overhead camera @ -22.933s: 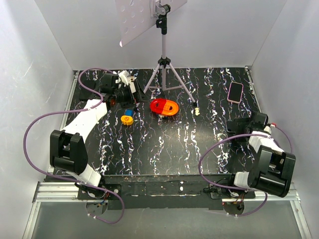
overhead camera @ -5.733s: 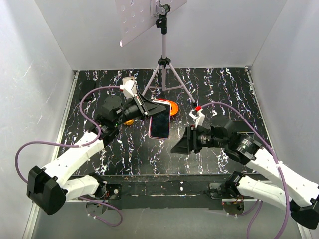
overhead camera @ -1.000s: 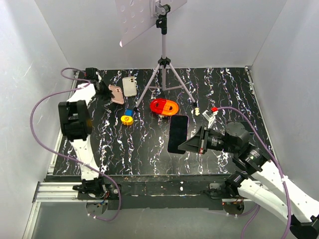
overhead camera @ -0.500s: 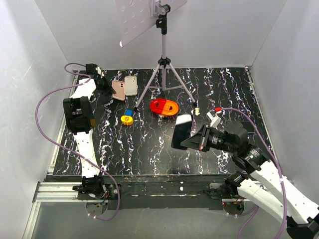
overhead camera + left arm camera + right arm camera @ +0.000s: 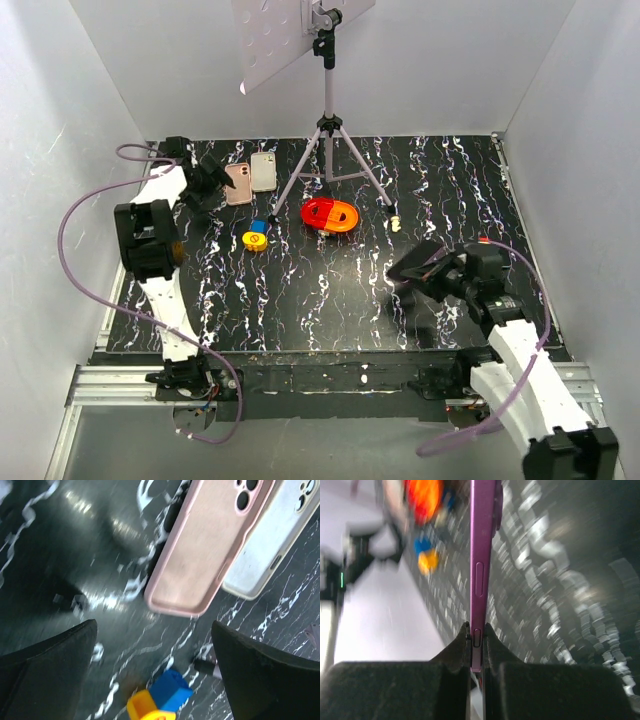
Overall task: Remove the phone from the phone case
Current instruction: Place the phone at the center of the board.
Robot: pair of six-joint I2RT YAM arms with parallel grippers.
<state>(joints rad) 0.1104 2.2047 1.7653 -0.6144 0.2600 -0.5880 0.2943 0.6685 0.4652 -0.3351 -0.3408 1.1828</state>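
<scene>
The empty pink phone case (image 5: 238, 183) (image 5: 200, 555) lies flat at the back left of the table, camera holes away from me. My left gripper (image 5: 208, 186) (image 5: 153, 625) hovers just beside it, open, with nothing between its fingers. The phone (image 5: 414, 262) is out of the case. It shows edge-on as a purple slab (image 5: 480, 565) in the right wrist view. My right gripper (image 5: 438, 272) (image 5: 477, 635) is shut on its lower edge and holds it above the table's right half.
A pale grey case (image 5: 264, 171) (image 5: 272, 535) lies against the pink one. A yellow and blue toy (image 5: 256, 238) (image 5: 160, 700) and a red-orange oval object (image 5: 330, 214) sit mid-table. A tripod (image 5: 328, 150) stands at the back centre.
My left gripper has opened and let go of the pink case, which now rests beside the grey one. My right arm has drawn back to the right with the phone.
</scene>
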